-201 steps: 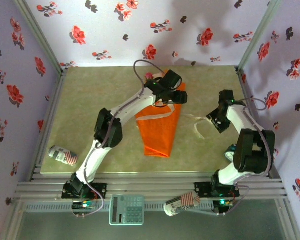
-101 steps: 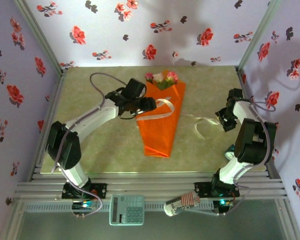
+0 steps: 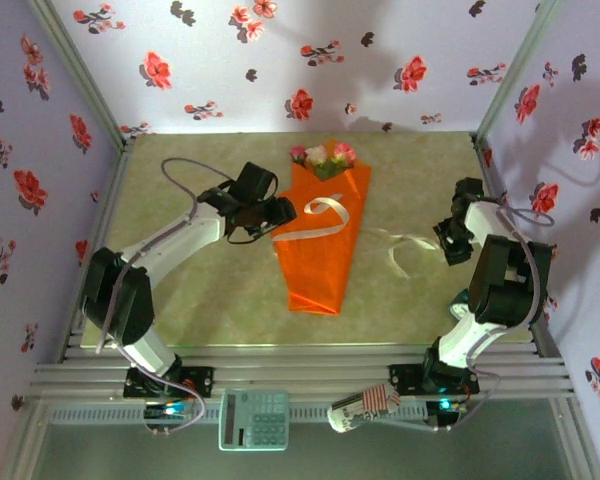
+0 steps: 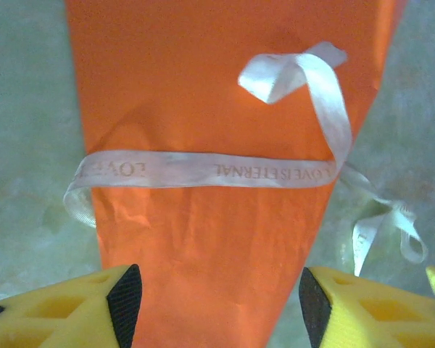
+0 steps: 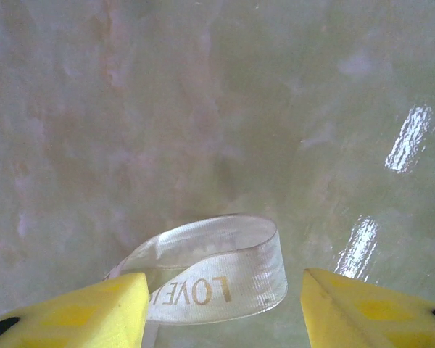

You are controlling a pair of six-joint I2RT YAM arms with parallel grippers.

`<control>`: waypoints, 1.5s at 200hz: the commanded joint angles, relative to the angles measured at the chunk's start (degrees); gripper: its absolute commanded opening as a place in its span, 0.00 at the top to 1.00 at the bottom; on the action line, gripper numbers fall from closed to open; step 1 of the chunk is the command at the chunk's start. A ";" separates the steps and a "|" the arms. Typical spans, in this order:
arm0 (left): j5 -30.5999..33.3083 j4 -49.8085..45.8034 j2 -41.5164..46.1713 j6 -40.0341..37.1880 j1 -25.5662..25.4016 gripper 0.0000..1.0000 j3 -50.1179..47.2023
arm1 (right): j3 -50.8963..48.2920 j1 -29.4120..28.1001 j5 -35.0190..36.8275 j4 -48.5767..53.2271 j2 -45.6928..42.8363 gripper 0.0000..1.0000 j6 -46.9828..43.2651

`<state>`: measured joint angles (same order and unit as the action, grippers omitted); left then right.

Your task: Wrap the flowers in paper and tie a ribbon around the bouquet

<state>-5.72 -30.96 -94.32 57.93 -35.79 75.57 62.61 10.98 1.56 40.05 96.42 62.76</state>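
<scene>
On top cam, the bouquet (image 3: 320, 250) lies flat mid-table (image 3: 180, 280). The flowers (image 3: 322, 155) sit at the 12 o'clock end and the cone tip points to 6 o'clock. The ribbon (image 3: 315, 228) crosses the orange paper (image 3: 315, 275) about a third of the way down, with a loop standing up on the cone toward 1 o'clock. Its tail runs off at 3 o'clock across the table to a loose curl near the right gripper (image 3: 446, 243). The left gripper (image 3: 283, 211) is at 9 o'clock of the cone, just beside the paper edge and pointing toward 3 o'clock. We can't judge either jaw gap from up here.

On left wrist cam, the left gripper (image 4: 217, 293) has its jaws wide apart with nothing held. Its fingers (image 4: 123, 297) straddle the narrow part of the cone without touching it. The ribbon (image 4: 203, 168) lies flat across the paper (image 4: 203, 80), lettering visible. One end curls over the cone's edge at 9 o'clock; the other bends up into a loop at 1 o'clock. More ribbon lies bunched on the table at 4 o'clock of the cone. We can't tell whether the strip passes under the cone.

On right wrist cam, the right gripper (image 5: 225, 288) is also parted wide with no grip. A ribbon (image 5: 192, 293) loop rests on the table (image 5: 203, 109) between the fingers (image 5: 94, 304). It is close to the 9 o'clock one, and we can't tell if it touches. The 3 o'clock finger is clear of it.
</scene>
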 commanded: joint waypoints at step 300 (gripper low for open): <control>0.20 -0.87 -14.92 34.34 6.69 0.73 -1.56 | -1.49 -13.19 5.16 4.54 -10.02 1.00 -9.25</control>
<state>-7.07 -29.87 -111.20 94.15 -30.30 75.07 60.38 -0.86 5.58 42.28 87.85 54.39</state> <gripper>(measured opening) 0.302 0.064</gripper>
